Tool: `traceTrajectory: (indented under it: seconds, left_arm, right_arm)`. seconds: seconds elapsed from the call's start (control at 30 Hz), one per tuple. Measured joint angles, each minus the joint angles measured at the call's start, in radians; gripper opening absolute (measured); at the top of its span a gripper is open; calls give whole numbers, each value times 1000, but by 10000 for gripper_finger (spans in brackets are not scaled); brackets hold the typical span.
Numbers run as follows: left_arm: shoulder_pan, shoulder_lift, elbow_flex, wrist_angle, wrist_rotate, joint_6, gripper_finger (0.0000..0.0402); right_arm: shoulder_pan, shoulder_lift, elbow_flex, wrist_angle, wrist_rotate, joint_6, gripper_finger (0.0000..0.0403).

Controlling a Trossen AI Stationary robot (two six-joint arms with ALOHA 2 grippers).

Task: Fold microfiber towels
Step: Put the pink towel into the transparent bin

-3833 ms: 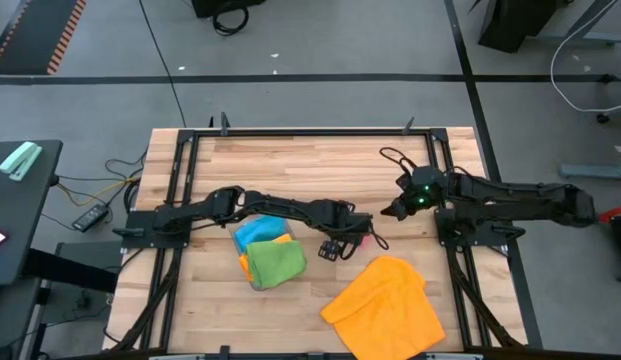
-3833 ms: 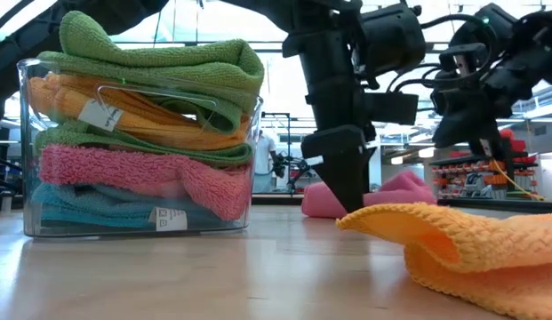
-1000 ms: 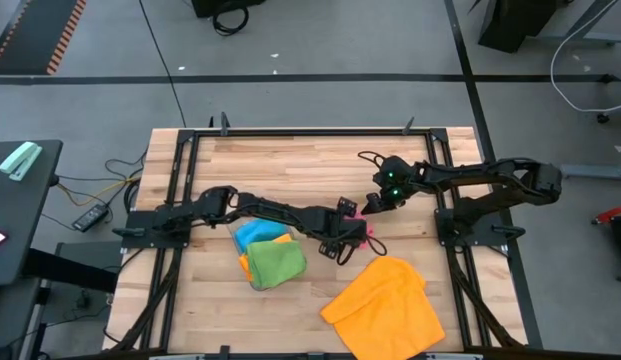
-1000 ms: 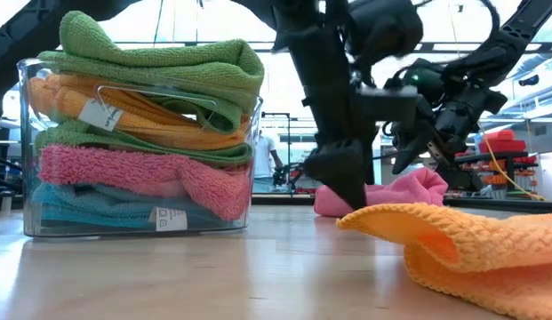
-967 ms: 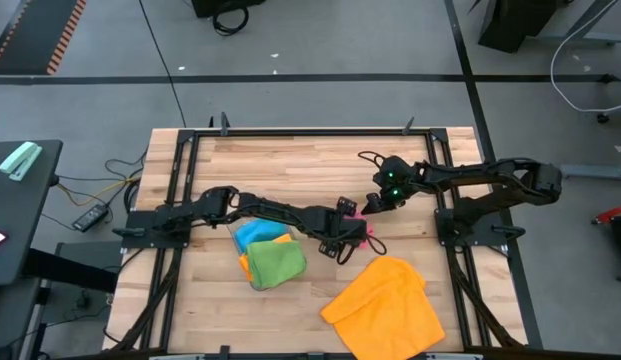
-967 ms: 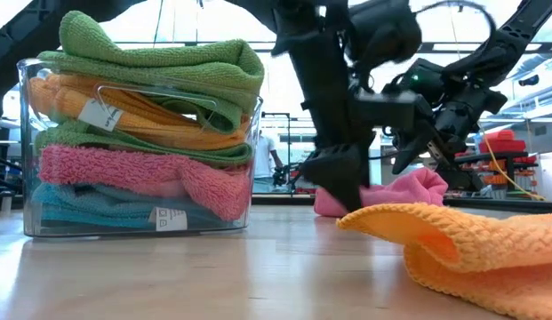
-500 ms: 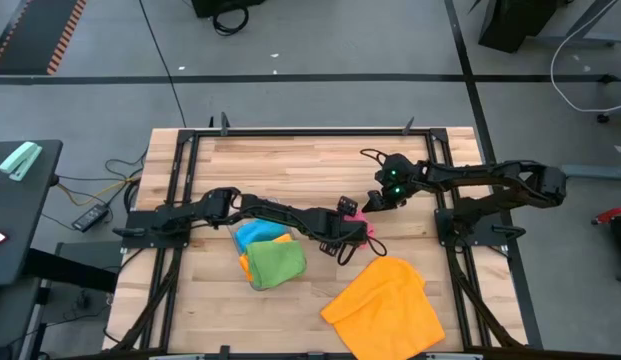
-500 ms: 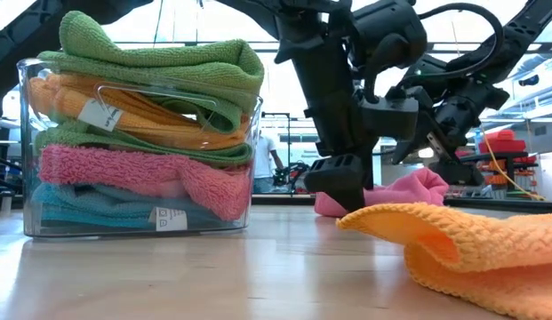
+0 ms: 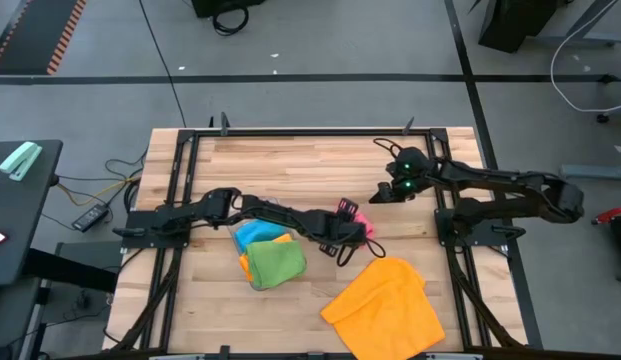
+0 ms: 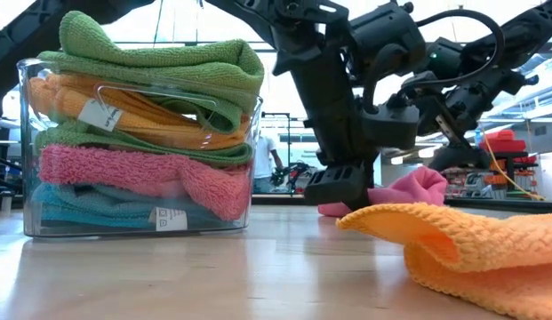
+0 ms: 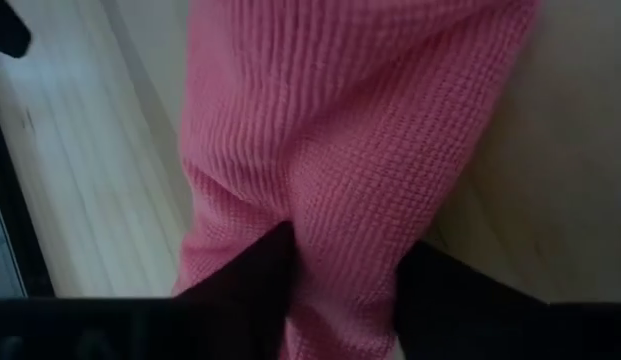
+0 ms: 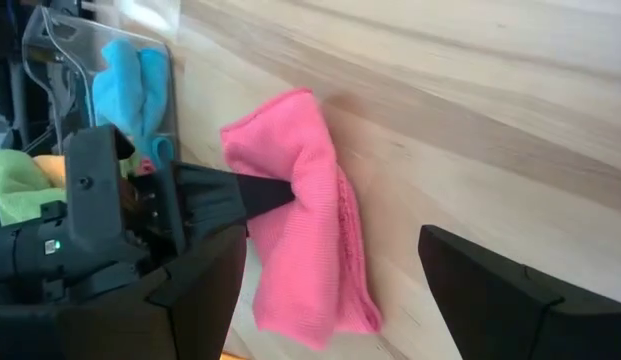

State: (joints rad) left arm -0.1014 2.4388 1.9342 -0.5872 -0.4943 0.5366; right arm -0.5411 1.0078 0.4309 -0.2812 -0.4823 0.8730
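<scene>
At about 5 o'clock on the wooden desk [image 9: 290,170], nearest the front edge, lies a crumpled orange microfiber towel [image 9: 385,305]. At roughly 7 o'clock stands a clear plastic tray [image 10: 31,151] holding a stack of folded towels [image 10: 151,133], green on top, then orange, pink and blue. Near the centre, the left end effector [image 9: 352,228] pinches a fold of the pink microfiber towel [image 12: 305,240], which rests bunched on the desk. Farther back, toward 2 o'clock, the right end effector [image 9: 382,194] hovers with fingers spread wide, empty, near the pink cloth.
</scene>
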Motion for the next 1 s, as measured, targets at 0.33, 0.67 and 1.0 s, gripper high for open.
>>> traceTrajectory:
  seconds: [0.33, 0.67, 1.0]
  left_arm:
    - [2, -21, 32, -67, 146, -2, 17]
    - [51, -43, 149, -287, 349, -60, 42]
    - [66, -43, 172, -345, 433, -81, 38]
  right_arm:
    - [16, -37, 0, -80, -50, -48, 303]
    - [115, -50, 0, -4, -139, -59, 275]
    - [371, -63, 0, 80, 99, -145, 267]
